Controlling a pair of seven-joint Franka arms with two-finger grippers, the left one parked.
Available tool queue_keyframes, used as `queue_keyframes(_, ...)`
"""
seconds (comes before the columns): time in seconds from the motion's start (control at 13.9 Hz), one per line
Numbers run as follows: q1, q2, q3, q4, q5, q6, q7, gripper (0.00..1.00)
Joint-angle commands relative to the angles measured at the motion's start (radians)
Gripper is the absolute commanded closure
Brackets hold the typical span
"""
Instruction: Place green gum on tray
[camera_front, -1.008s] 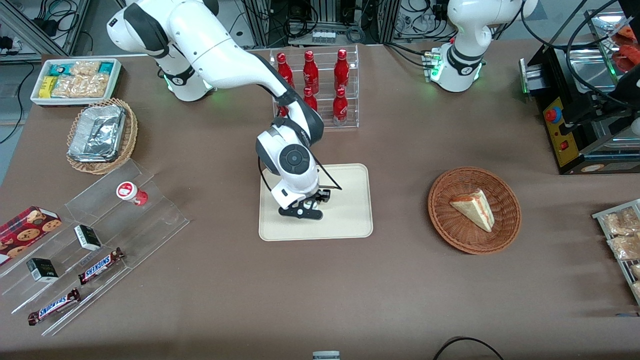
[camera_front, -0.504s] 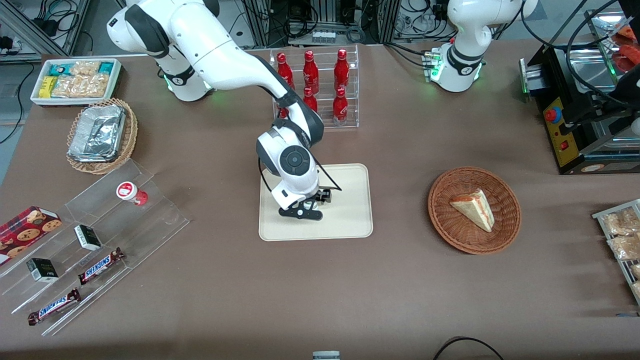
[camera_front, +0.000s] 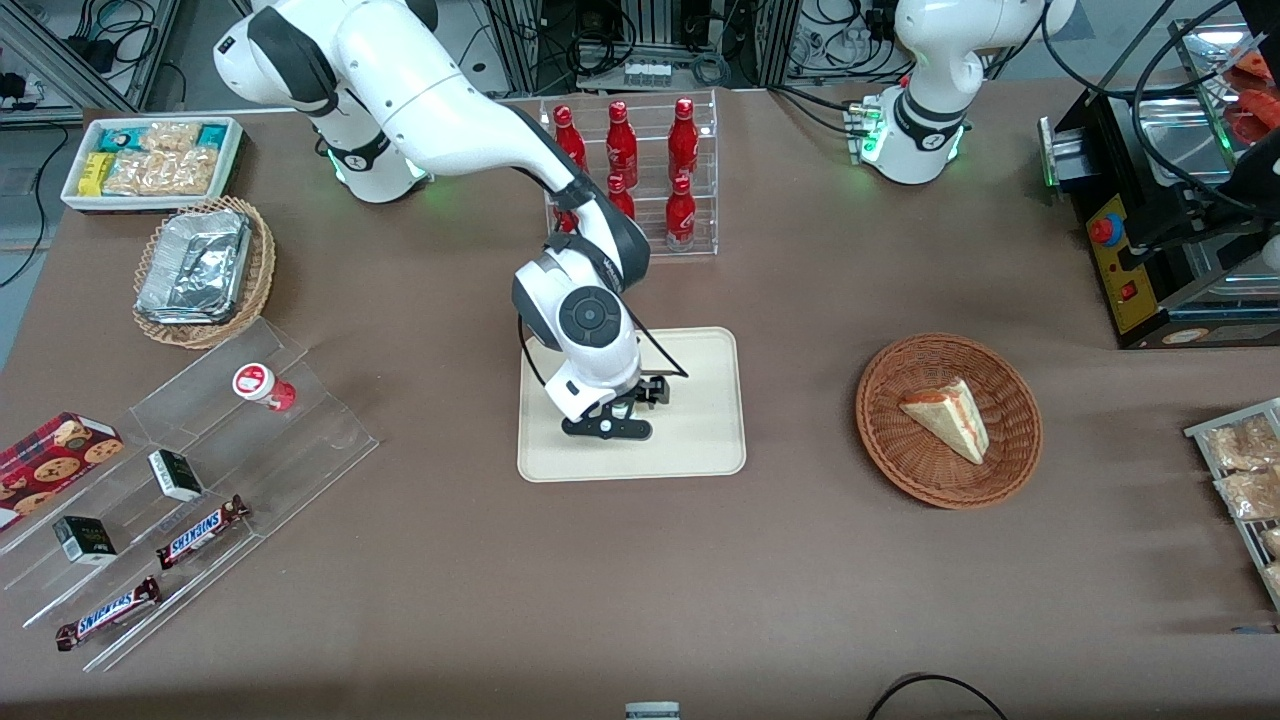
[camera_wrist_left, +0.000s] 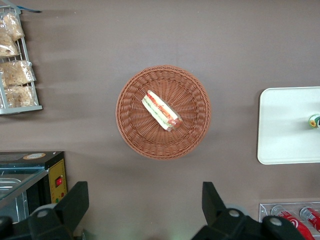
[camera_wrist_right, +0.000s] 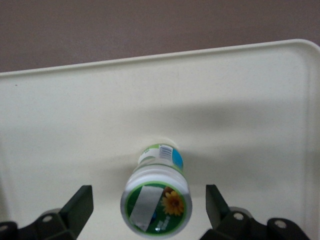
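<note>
Snack steps: far from me, at the working arm's end of the table, I see the clear stepped stand (camera_front: 190, 480) with candy bars and a red-lidded bottle (camera_front: 262, 385) on it; none of that is my target.

End effector: my end effector (camera_wrist_right: 150, 210) sits low over the tray, fingers spread wide with a clear gap to the bottle on each side, so it grips nothing.

Green gum: the green gum (camera_wrist_right: 157, 199) stands upright on the tray floor between those fingers, away from the rim, touching neither finger as far as I can see.

Tray: the tray (camera_front: 700, 450) lies mid-table, farther from me than the rack of red bottles (camera_front: 640, 170).

Progress: I judge the placing done and only the retreat left.

Risk: a sideways or tilted pull-out could clip the lid with a finger and topple the small bottle; I would lift straight up.
</note>
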Motion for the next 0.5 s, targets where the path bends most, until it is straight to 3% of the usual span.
queue_keyframes(0.0,-0.012,-0.078,-0.010,0.004,0.009,-0.115,-0.072,0.00)
queue_keyframes(0.43,-0.124,-0.248,-0.013,0.001,0.009,-0.388,-0.288,0.00)
